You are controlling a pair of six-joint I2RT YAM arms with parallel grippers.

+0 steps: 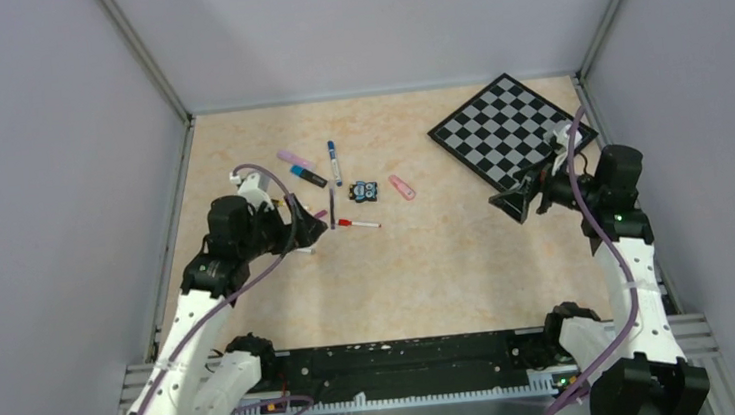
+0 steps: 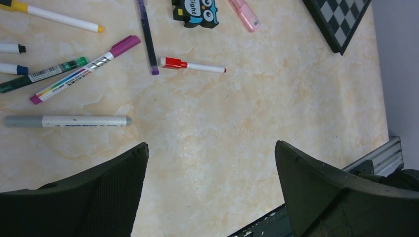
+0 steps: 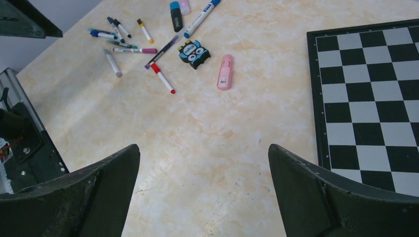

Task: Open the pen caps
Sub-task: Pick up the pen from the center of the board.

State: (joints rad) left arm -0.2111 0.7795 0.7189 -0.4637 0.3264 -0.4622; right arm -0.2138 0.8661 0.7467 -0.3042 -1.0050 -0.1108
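The left gripper (image 2: 211, 144) stands spread wide and empty, its two dark fingers (image 2: 99, 195) over bare table (image 2: 222, 123), on the near-left side of the owl block (image 2: 196, 12). Closest to it, well to the left of the block and nearer the arms, lies the grey marker (image 2: 66, 121), flat and by itself. Between that and the block is the red-capped pen (image 2: 192, 65), its red cap (image 2: 173, 62) seated on the end that almost touches the purple pen (image 2: 147, 37), a thin one running down from just left of the block. Farther left of the block lie the magenta-capped marker (image 2: 84, 70) and the green pen (image 2: 44, 74) side by side at a slant, with the yellow-tipped pen (image 2: 54, 15) beyond them. The pen caps that can be made out all sit on their pens; none lies loose on the table. Just right of the block lies the pink highlighter (image 2: 244, 14). On the far side of the block, the blue-capped marker (image 1: 334, 160) and the black-and-blue marker (image 1: 308, 176) lie close together. The right gripper (image 3: 203, 147) is likewise wide apart and holds nothing; it hangs far to the right of the block, at the near edge of the chessboard (image 3: 365, 98), which lies at the far right corner.
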